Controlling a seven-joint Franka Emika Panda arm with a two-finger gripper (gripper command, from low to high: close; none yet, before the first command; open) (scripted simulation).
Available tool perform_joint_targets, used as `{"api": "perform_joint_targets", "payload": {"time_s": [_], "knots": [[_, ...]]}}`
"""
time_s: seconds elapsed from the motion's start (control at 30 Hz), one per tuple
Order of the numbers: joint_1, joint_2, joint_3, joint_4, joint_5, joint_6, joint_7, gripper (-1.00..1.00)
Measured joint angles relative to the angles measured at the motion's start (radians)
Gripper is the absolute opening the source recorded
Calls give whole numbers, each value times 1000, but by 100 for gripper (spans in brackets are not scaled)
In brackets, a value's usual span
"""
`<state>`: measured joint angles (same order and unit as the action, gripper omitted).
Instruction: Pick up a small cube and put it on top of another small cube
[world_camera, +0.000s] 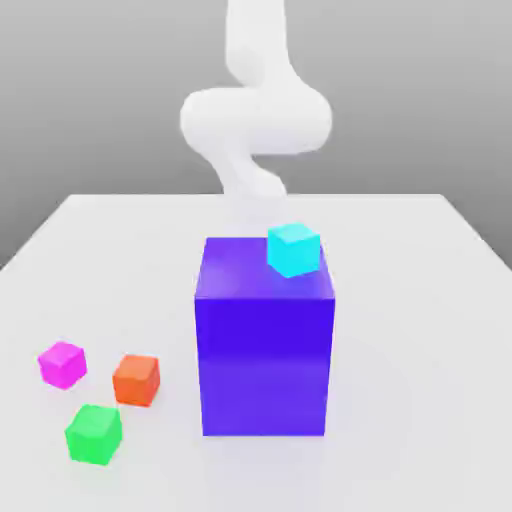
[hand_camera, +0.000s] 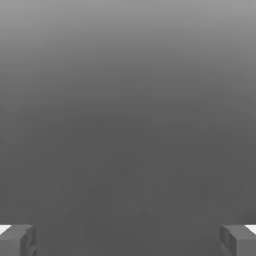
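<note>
Three small cubes — pink (world_camera: 63, 365), orange (world_camera: 137, 380), green (world_camera: 94, 434) — sit lower left; the gripper (hand_camera: 128, 241) gapes wide.

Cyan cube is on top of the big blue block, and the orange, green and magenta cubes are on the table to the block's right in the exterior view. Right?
Wrong side: in the exterior view the orange cube, green cube and magenta cube are on the table to the block's left. The rest holds.
</note>
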<state>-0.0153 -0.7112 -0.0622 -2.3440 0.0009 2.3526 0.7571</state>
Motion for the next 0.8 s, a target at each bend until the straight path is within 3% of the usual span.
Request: {"api": "perform_joint_targets", "payload": {"time_s": [0.3, 0.57, 0.7, 0.8], "knots": [[-61, 327, -244, -163, 25, 196, -175, 0], [-144, 621, -428, -304, 107, 366, -371, 0], [-242, 772, -471, -373, 165, 449, -482, 0], [-296, 868, -421, -378, 260, 508, -571, 0]]}}
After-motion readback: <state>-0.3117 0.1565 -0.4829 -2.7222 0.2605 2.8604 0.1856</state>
